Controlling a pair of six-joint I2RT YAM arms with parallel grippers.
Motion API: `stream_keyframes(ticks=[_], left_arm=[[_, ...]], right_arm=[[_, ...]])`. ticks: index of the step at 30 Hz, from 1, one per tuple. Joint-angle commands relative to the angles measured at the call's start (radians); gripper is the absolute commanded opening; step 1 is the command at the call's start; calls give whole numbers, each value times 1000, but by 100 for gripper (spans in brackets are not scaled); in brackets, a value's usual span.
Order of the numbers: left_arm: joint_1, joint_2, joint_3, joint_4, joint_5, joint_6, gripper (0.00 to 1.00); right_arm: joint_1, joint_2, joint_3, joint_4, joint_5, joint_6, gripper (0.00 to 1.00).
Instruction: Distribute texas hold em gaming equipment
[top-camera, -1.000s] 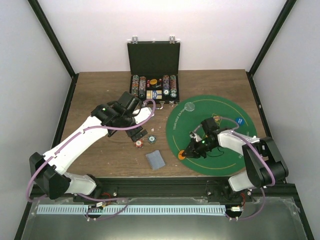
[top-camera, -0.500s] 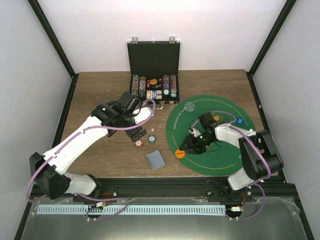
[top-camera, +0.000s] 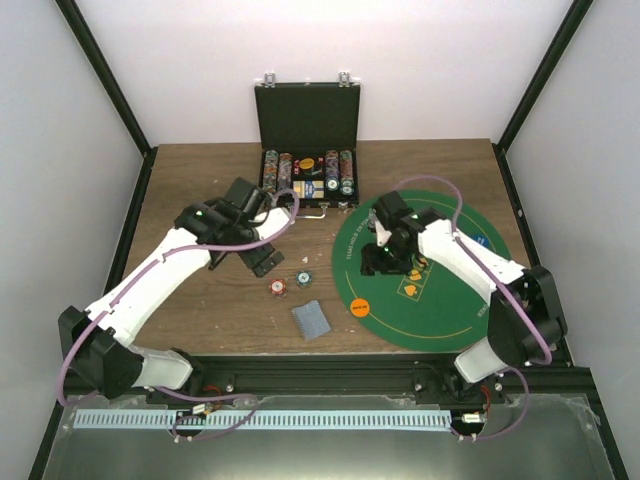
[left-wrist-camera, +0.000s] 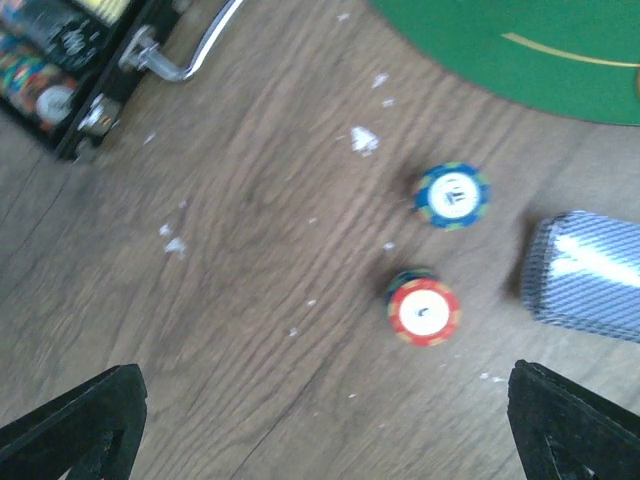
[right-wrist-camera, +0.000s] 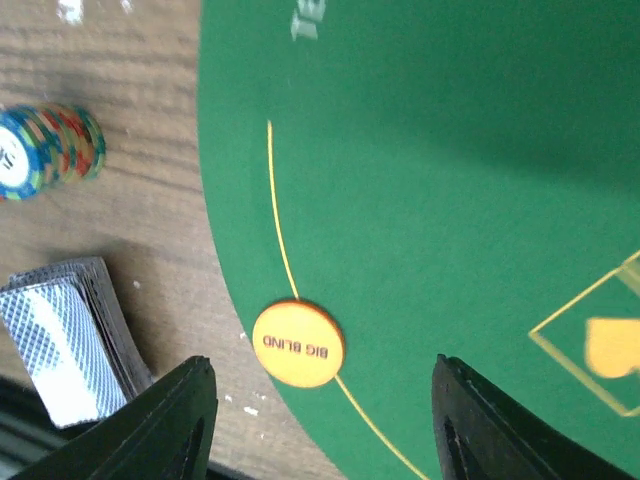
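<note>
Orange disc (right-wrist-camera: 298, 344), one, lies on the yellow line of the mat (right-wrist-camera: 420, 150), apparently marking a seat. One red stack (left-wrist-camera: 424, 310), one teal stack (left-wrist-camera: 452, 194) and one deck (left-wrist-camera: 585, 270) stand on the counter (left-wrist-camera: 250, 250) beside the mat, probably awaiting dealing. Left jaws and right jaws both stand apart and empty above them

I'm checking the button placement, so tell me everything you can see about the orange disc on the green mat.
The orange disc is round, flat and looks like plastic, with dark BIG BLIND lettering on its upper face. It lies flat at the near left edge of the green mat, over the mat's thin yellow line. Only the mat touches it.
</note>
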Motion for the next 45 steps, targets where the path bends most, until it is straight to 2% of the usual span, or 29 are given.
stream_keyframes(ticks=[1,2,3,4,5,6,12,16,22,37,45], left_arm=[[123,-1,-21,-3,19,-20,100],[155,0,-25,-2,31,-24,100],[187,2,-30,-1,41,-25,100],[219,6,-37,0,46,-27,100],[250,9,-41,0,56,-31,100],[285,10,-49,2,64,-35,100],[461,3,-99,26,123,-67,100],[493,-9,-138,54,131,-82,100],[493,10,-136,54,109,-89,100],[493,29,-140,51,120,-80,100],[493,32,-139,53,127,-76,100]], right_arm=[[104,27,247,-176,373,-86,64],[124,37,293,-175,397,-116,66],[147,44,327,-160,404,-151,75],[167,53,353,-135,396,-196,90],[187,59,373,-101,382,-235,99],[205,65,392,-68,354,-266,100],[276,100,379,202,159,-361,100],[321,192,383,281,129,-387,100],[356,369,442,208,155,-391,100],[434,544,460,167,208,-405,98],[451,592,471,140,271,-391,88]])
